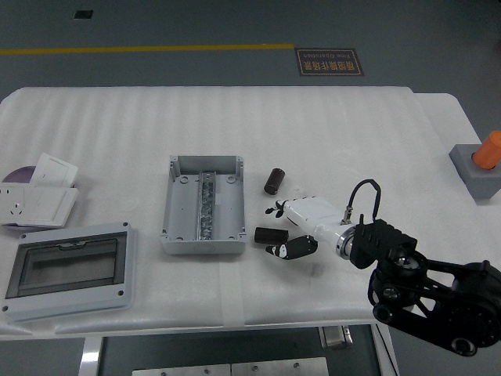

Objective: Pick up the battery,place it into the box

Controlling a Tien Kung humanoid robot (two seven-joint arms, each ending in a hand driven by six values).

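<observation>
Two dark cylindrical batteries lie right of the open grey box [203, 205]. One battery [272, 181] sits near the box's upper right corner; the other battery [270, 234] lies by its lower right corner. My right hand [278, 231], white with black fingertips, reaches in from the lower right and hovers around the lower battery, thumb [288, 250] below it and fingers [275, 210] above. The fingers are spread and do not clasp the battery. The left arm is out of sight.
A grey lid with a clear window [69, 269] lies at the front left. White switch plates [35, 202] and a purple disc are at the far left. A grey block with an orange cylinder [482, 160] stands at the right edge.
</observation>
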